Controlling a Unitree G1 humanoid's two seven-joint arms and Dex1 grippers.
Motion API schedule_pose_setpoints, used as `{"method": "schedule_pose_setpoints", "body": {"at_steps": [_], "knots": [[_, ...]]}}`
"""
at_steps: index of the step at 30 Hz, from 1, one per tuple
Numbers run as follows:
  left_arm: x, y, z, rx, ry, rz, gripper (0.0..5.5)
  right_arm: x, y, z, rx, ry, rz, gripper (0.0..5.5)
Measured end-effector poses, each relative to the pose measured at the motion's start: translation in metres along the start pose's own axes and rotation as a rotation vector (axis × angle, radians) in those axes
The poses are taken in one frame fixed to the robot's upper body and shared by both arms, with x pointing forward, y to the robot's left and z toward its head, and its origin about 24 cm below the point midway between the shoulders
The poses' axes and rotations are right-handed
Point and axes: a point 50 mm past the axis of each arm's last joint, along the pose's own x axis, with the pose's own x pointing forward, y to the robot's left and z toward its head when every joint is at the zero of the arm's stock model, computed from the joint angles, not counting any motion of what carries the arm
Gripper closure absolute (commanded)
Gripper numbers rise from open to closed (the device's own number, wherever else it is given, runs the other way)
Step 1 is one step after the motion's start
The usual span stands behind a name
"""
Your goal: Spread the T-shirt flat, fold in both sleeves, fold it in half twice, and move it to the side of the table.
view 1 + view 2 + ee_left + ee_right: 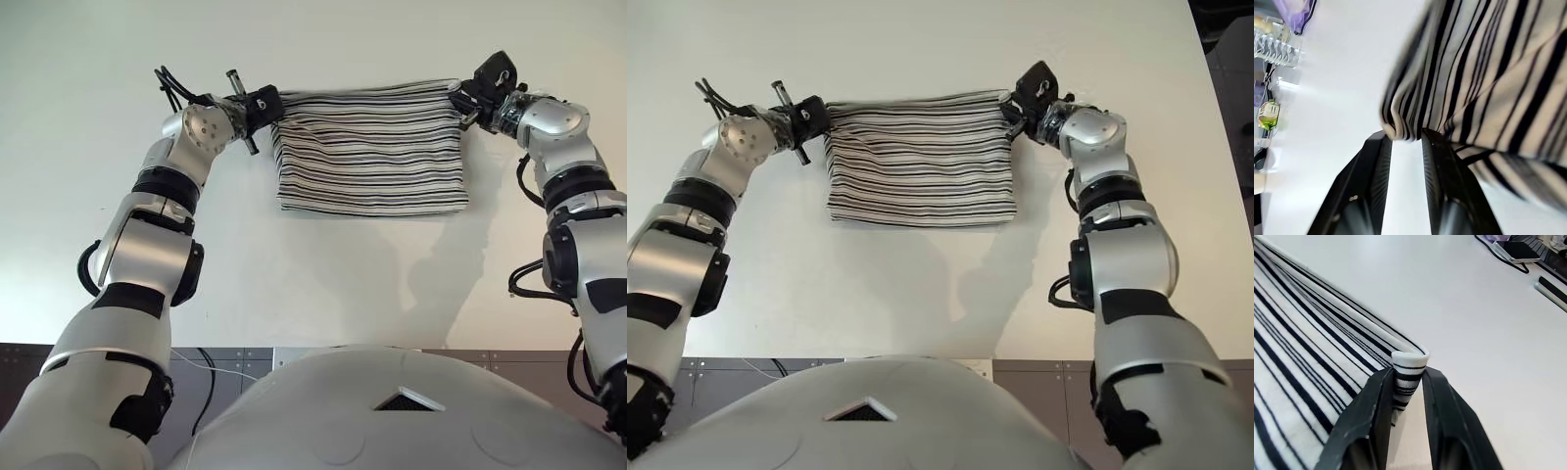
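T-shirt folded, far corners pinched by left gripper, right gripper; white table wide around

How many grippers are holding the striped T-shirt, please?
2: the left gripper holds the T-shirt by its far left corner, the right gripper by its far right corner.

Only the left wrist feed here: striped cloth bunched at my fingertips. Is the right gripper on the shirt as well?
Observer: Yes, the right gripper pinches the far right corner of the T-shirt, a folded edge between its fingers.
Operator: Any sleeves sticking out?
Observer: None; from the head it is a plain rectangle, its far edge stretched across to the left gripper.
Operator: Where on the table?
Observer: Around the middle of the table, well short of its right edge.
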Motion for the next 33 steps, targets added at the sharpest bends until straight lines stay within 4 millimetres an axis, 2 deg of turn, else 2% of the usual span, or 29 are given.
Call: {"method": "schedule_pose_setpoints", "body": {"at_steps": [2, 5, 8, 9, 11, 13, 15, 16, 23, 25, 28, 30, 33], "knots": [[-0.002, 0.008, -0.005, -0.022, 0.026, 0.114, 4.04, -0.001, -0.005, 0.004, 0.009, -0.03, -0.059, 3.97], [-0.003, 0.021, 0.002, -0.078, -0.009, 0.215, 4.04, -0.001, -0.008, 0.007, 0.008, -0.061, -0.105, 3.97], [-0.002, 0.025, 0.038, -0.009, -0.211, 0.225, 4.04, 0.002, -0.002, 0.019, -0.061, -0.142, -0.081, 3.97], [-0.005, 0.017, 0.055, 0.048, -0.309, 0.192, 4.04, 0.004, 0.003, 0.023, -0.095, -0.173, -0.044, 3.97], [-0.012, -0.011, 0.064, 0.127, -0.394, 0.095, 4.04, 0.005, 0.013, 0.023, -0.17, -0.192, 0.032, 3.97], [-0.027, -0.043, 0.055, 0.206, -0.401, -0.018, 4.04, 0.005, 0.027, 0.015, -0.278, -0.168, 0.117, 3.97], [-0.047, -0.068, 0.037, 0.275, -0.348, -0.13, 4.04, 0.004, 0.038, 0.002, -0.399, -0.105, 0.19, 3.97], [-0.055, -0.073, 0.032, 0.3, -0.333, -0.148, 4.04, 0.001, 0.039, -0.005, -0.442, -0.073, 0.204, 3.97], [-0.08, -0.071, 0.005, 0.456, -0.255, -0.221, 4.04, -0.013, 0.033, -0.022, -0.648, 0.026, 0.284, 3.97], [-0.078, -0.068, 0.004, 0.515, -0.289, -0.226, 4.04, -0.022, 0.03, -0.024, -0.709, 0.021, 0.344, 3.97], [-0.061, -0.056, 0.009, 0.592, -0.338, -0.235, 4.04, -0.041, 0.028, -0.026, -0.78, 0.01, 0.498, 3.97], [-0.049, -0.049, 0.014, 0.656, -0.363, -0.244, 4.04, -0.052, 0.03, -0.022, -0.795, 0.006, 0.604, 3.97], [-0.043, -0.042, 0.018, 0.784, -0.411, -0.25, 4.04, -0.07, 0.04, -0.013, -0.782, 0.036, 0.768, 3.97]]}}
